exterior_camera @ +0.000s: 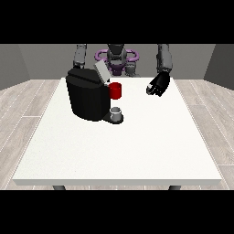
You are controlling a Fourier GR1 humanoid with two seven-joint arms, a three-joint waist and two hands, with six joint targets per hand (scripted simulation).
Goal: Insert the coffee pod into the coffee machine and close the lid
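Grey thing (pixel 117 112) sitting at coffee machine (pixel 87 96) base; lid (pixel 102 71) standing open, closing pending; robot hand (pixel 158 85) at view's right hovering, open, holding nothing.

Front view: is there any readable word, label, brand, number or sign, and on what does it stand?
None can be read. The coffee machine, its raised lid, the red thing at the machine, the grey thing at its base and the table all show plain surfaces with no lettering.
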